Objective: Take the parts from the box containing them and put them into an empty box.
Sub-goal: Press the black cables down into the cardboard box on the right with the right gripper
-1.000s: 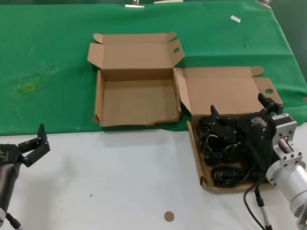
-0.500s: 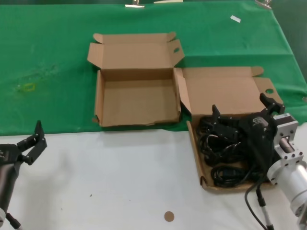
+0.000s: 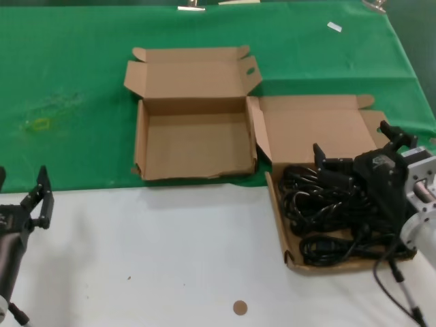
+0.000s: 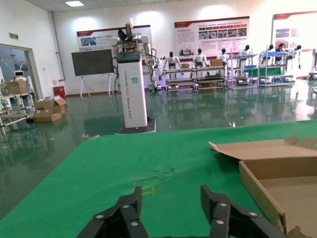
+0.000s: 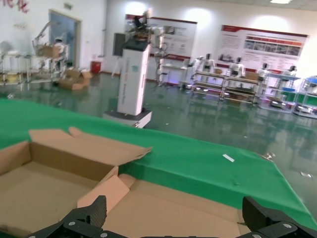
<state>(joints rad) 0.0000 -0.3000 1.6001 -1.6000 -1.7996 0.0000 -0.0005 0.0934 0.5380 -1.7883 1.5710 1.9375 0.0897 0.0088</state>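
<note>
From overhead, the right hand [image 3: 354, 153] hovers spread wide over the parts [image 3: 327, 214], gripping nothing; I'd drop it squarely onto one bundle, lest neighbours tangle. They fill the box containing them [image 3: 310, 133] on the counter [image 3: 170, 259]; the empty box [image 3: 194, 146] sits beside. Left hand [image 3: 37, 201] is closing, half open (holding nothing). Wrist views show cardboard, green cloth and the hall beyond.

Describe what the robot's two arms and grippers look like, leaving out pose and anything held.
Both grippers are matte black, each with two angular, linked fingers fixed by small silver screws. The right gripper sits on a blocky black housing, joined to a silver-grey metal wrist block and cylinder, with a black cable trailing below. The left gripper joins a dark grey rounded forearm with a thin black cable. No markings are legible.
</note>
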